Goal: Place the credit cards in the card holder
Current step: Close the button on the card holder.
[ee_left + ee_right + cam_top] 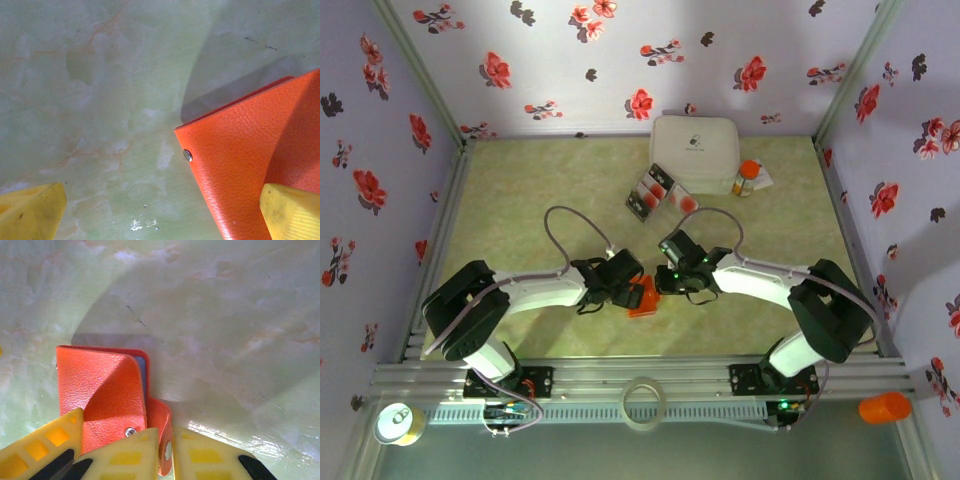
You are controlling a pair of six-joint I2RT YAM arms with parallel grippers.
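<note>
Pinching grainy sq. orange card holder (100, 385)

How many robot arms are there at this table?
2. The left arm reaches in from the near left corner, the right arm from the near right; both meet at the orange card holder mid-table. None seems hidden.

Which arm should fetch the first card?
Likely left: the left gripper is open and holds nothing, while the right gripper is shut on the tab of the card holder. The credit cards lie farther back, roughly central.
</note>
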